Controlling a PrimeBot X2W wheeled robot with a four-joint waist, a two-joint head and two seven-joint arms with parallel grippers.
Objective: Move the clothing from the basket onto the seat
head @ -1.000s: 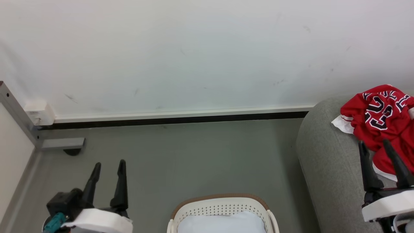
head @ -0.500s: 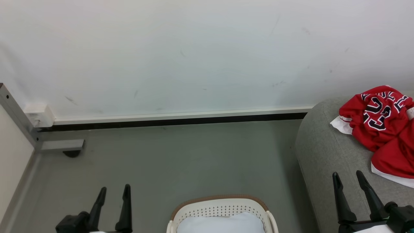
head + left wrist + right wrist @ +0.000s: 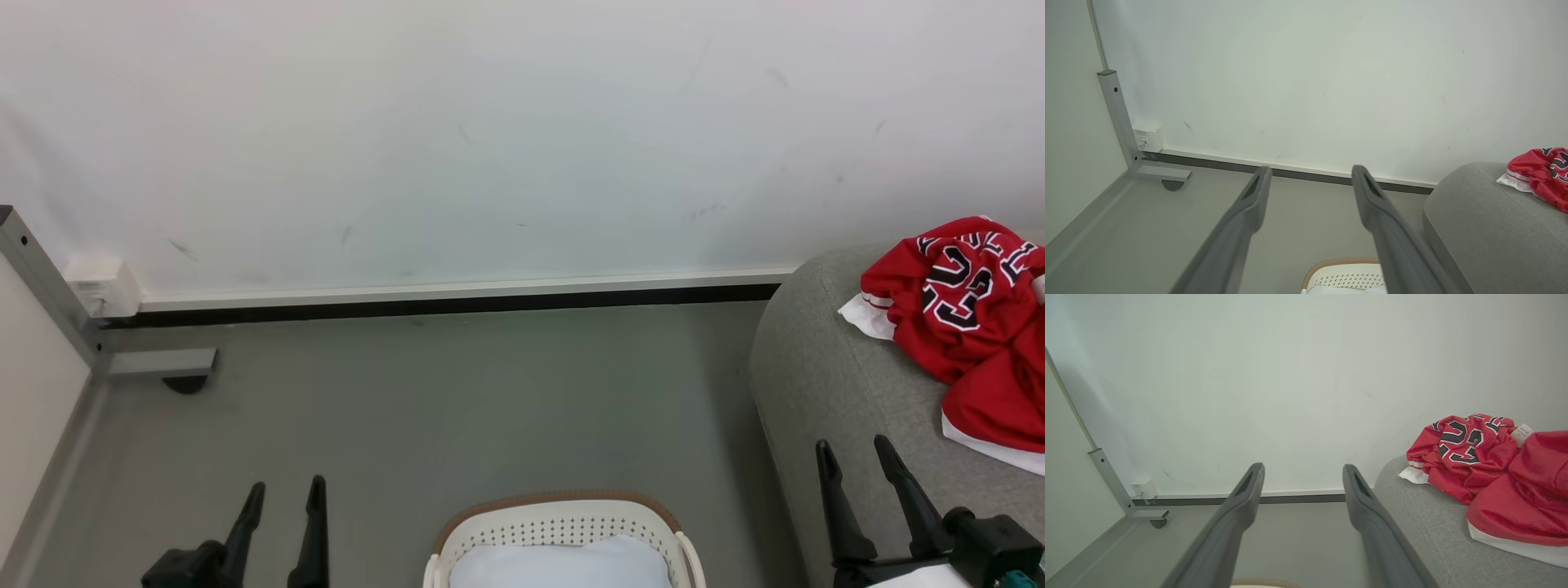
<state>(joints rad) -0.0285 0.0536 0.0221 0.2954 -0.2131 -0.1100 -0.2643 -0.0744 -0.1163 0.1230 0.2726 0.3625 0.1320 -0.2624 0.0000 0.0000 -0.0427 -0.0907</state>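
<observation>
The red clothing with black-and-white numerals lies bunched on the grey seat at the right; it shows too as the clothing and the clothing in the wrist views. The cream basket with a brown rim sits at the bottom centre and holds a pale blue-white pad. My right gripper stands open over the seat's front, apart from the clothing, nothing between its fingers. My left gripper is open at the lower left above the floor, left of the basket.
A white wall with a dark skirting strip runs behind. A grey metal post with a foot and a white socket box stands at the left corner. Grey floor lies between basket and wall.
Both grippers have drawn back toward the bottom of the head view. The right one left the red clothing, which stays on the seat.
</observation>
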